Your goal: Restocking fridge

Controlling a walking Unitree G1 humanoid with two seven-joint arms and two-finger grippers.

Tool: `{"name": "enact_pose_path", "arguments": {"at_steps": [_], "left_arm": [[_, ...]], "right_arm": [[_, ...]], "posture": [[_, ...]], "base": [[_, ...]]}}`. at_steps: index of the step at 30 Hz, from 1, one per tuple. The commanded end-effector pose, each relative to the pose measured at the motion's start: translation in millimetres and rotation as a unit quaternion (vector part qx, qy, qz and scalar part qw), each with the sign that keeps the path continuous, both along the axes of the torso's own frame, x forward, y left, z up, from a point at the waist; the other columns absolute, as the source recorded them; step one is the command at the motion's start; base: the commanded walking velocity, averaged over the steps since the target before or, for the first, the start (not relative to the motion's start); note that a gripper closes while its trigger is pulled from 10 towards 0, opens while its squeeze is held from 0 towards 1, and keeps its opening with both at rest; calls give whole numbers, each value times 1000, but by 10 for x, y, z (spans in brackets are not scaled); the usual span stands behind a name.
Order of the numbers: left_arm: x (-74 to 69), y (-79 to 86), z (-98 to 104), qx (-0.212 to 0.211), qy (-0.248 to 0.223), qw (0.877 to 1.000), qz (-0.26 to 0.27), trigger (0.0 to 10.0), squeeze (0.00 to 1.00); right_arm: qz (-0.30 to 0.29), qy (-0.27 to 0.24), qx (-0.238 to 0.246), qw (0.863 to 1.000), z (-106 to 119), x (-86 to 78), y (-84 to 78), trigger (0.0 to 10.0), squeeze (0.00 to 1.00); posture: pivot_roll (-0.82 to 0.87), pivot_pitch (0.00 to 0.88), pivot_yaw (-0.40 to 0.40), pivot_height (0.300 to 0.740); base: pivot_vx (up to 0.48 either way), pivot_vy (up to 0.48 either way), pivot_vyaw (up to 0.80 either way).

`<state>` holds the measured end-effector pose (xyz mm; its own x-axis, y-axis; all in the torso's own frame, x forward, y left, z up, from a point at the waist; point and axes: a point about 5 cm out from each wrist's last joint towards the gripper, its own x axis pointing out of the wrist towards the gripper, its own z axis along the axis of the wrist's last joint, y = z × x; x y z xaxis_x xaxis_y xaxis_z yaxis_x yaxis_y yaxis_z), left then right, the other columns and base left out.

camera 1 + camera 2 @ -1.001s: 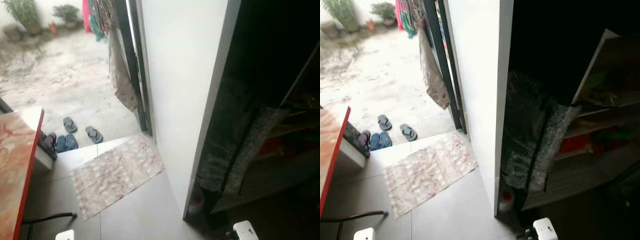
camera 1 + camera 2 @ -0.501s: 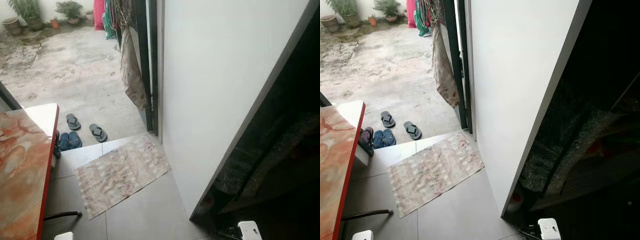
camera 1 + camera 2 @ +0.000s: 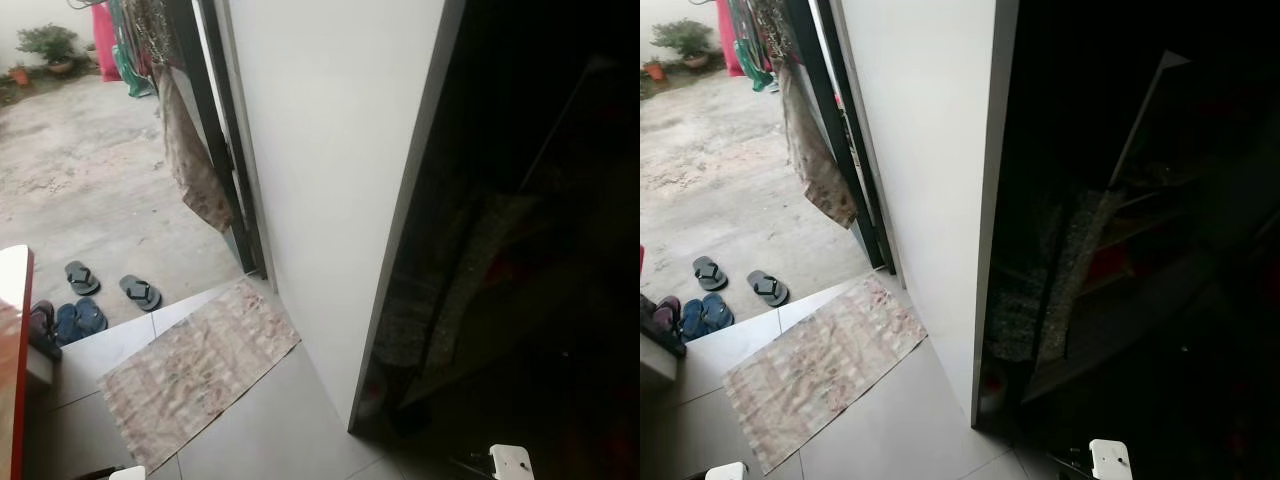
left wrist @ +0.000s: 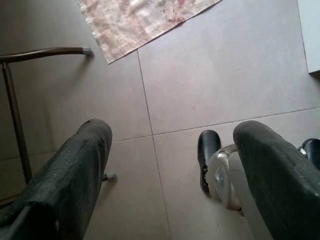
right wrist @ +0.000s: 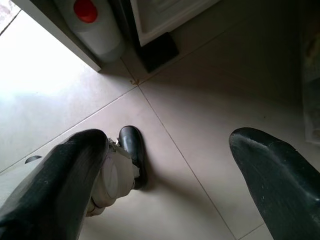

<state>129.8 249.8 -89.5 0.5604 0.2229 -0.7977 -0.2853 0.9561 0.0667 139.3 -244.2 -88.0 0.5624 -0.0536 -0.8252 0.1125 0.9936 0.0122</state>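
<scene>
A tall white panel with a grey edge stands in front of me. To its right is a dark opening with dim slanted shelves and a grey cloth hanging inside. A white bottle with a red cap stands on the floor at the panel's foot. My left gripper hangs low over the grey floor tiles, open, with nothing between its fingers. My right gripper hangs open over the tiles near the bottle, also holding nothing.
A patterned mat lies on the tiles before a doorway to a concrete yard. Sandals lie on the concrete just outside. A red-edged table is at the far left, and a metal chair frame stands by my left foot.
The camera has swung right: the table has slid almost out of the picture and the dark opening takes up more of the right side. Nothing in the room itself has moved.
</scene>
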Motion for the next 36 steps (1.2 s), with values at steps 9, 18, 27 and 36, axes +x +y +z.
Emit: {"name": "enact_pose_path", "arguments": {"at_steps": [9,18,27,36], "left_arm": [[-67,0,-26,-2,15,1000,-4,10000,0],[-73,-13,-32,-3,16,1000,-4,10000,0],[-66,-23,-32,-3,14,1000,-5,10000,0],[-55,-37,-31,-3,12,1000,-8,10000,0]], "right_arm": [[3,10,3,1000,-19,-37,11,10000,0],[5,12,2,1000,-20,-38,12,10000,0],[5,13,3,1000,-23,-44,16,10000,0],[6,13,4,1000,-23,-43,17,10000,0]], "posture": [[-32,51,57,740],[-34,49,57,740],[-36,36,58,740],[-36,46,59,740]], "base": [[0,202,-706],[0,0,-705],[0,0,-703],[0,0,-703]]}}
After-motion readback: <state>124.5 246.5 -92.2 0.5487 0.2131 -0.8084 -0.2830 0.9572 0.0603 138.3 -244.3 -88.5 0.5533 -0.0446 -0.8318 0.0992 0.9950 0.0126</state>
